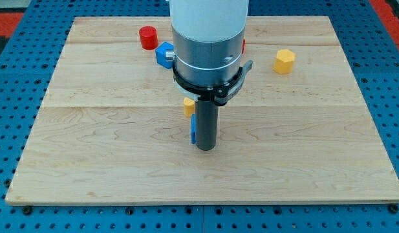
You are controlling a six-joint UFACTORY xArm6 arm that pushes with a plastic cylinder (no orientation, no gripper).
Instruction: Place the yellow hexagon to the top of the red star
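Note:
The yellow hexagon [284, 61] lies on the wooden board [89, 149] at the view's upper right. Only a red sliver [243, 46] shows at the arm's right edge; it may be the red star, the rest is hidden by the arm. My tip [205, 147] stands near the board's middle, well to the lower left of the yellow hexagon. A blue block [193, 129] touches the rod's left side, and a small yellow block [189, 107] shows just above it, both partly hidden.
A red cylinder [147, 37] stands at the view's upper left. A blue block [165, 54] lies just right of it, partly behind the arm. The arm's white and grey body [209, 39] hides the top middle of the board.

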